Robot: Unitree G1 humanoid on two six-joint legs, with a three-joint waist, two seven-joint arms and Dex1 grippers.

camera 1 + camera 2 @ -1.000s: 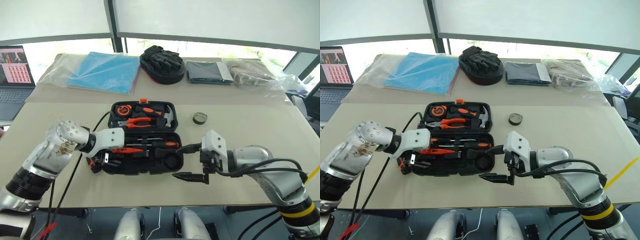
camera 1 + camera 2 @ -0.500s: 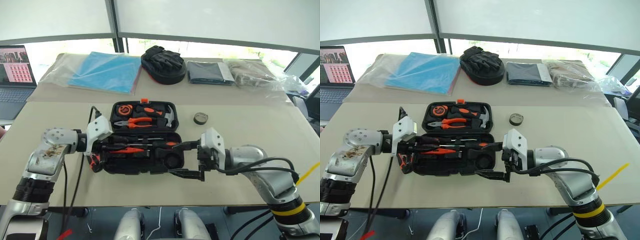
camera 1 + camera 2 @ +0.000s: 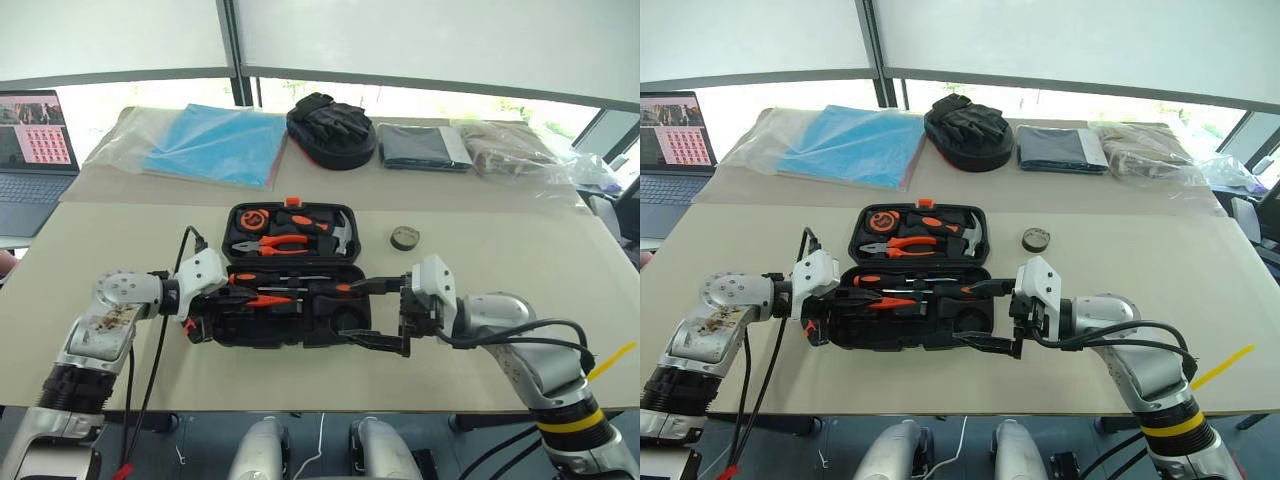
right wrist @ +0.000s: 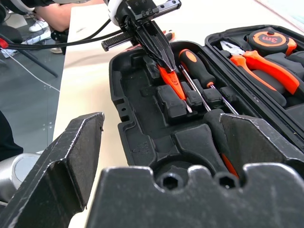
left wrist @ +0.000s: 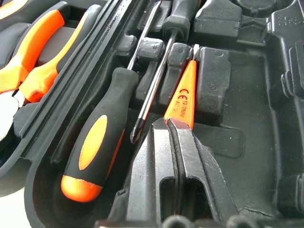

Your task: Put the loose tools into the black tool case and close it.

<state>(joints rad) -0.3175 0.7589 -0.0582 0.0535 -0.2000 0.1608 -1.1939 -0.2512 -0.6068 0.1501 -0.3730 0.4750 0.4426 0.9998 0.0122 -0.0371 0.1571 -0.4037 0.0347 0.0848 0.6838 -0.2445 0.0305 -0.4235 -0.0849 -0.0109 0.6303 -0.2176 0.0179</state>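
The black tool case [image 3: 290,275] lies open at the centre of the frame on the table [image 3: 500,260], lid half toward the top, tray half toward the bottom. The lid half holds 1 orange tape measure [image 3: 251,218], 1 pair of orange-handled pliers [image 3: 275,243] and 1 hammer [image 3: 338,234]. The tray half holds 2 screwdrivers [image 5: 102,142] with black-and-orange handles, lying side by side in their recesses, and 1 slim orange tester pen [image 5: 183,97] just beside them; a round recess at the tray's lower right corner looks unfilled. 1 small round dark roll of tape sits on the table to the right of the lid, apart from the case. At the top of the frame lie 1 blue plastic bag [image 3: 215,145], 1 round black pouch with gloves [image 3: 330,130], 1 dark folded cloth [image 3: 423,146] and 1 clear bag [image 3: 520,150]; 1 laptop [image 3: 30,150] stands at the upper left. The left gripper [image 3: 205,300], at the tray's left end, has its jaws pressed together on the end of the tester pen. The right gripper [image 3: 378,313], at the tray's right end, has its jaws spread wide, 1 finger above the tray's corner and 1 outside its front edge, holding nothing.
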